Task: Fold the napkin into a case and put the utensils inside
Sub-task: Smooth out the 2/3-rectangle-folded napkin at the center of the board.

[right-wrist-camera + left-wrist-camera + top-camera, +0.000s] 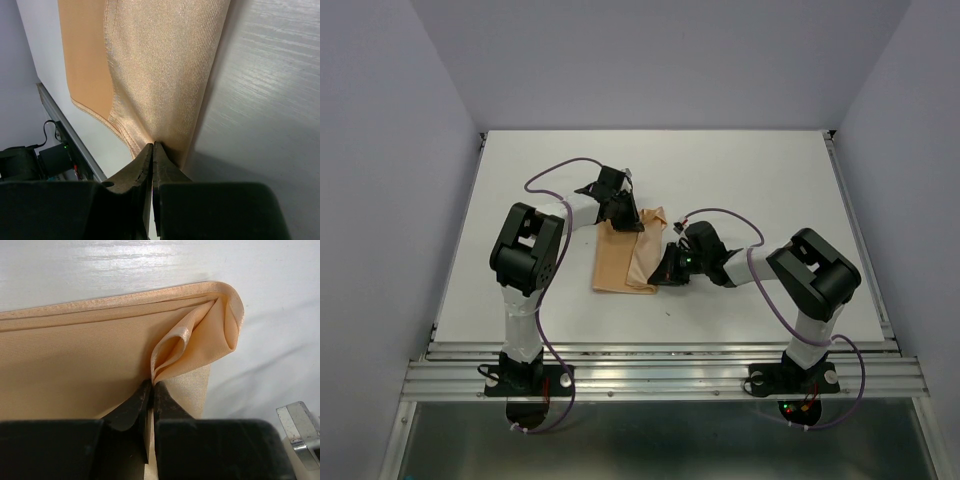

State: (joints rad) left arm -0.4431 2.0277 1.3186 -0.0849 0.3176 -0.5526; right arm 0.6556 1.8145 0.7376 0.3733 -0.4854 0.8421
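Left gripper [151, 386]: you are looking at two black fingers pressing almost together, pinching a looped fold of the napkin [75, 370] right at their tips.
Cloth in the left jaws: a sliver of peach fabric is showing in the slit between the fingers.
Just past the left jaws: the fold is opening into a small rounded pocket. Beyond it the layered hem is running across to a rounded corner on the right.
Right of the left jaws: a silvery metal piece [299, 432] is sitting low at the edge of the view; you cannot tell what it is.
Far beyond the left jaws: the white table [150, 265] is showing past the hem.
Right gripper [152, 146]: its fingers are pressing together, nipping the napkin's near edge at the tips.
Just past the right jaws: a paler, shinier layer is stretching straight away, lying over a darker peach layer to the left of it.
Low left of the right jaws: a small green light [66, 146] is glowing on dark hardware.
Between the two grippers, from above: the napkin is lying as a folded oblong on the table. The left jaws are holding its far end and the right jaws are holding its near right corner.
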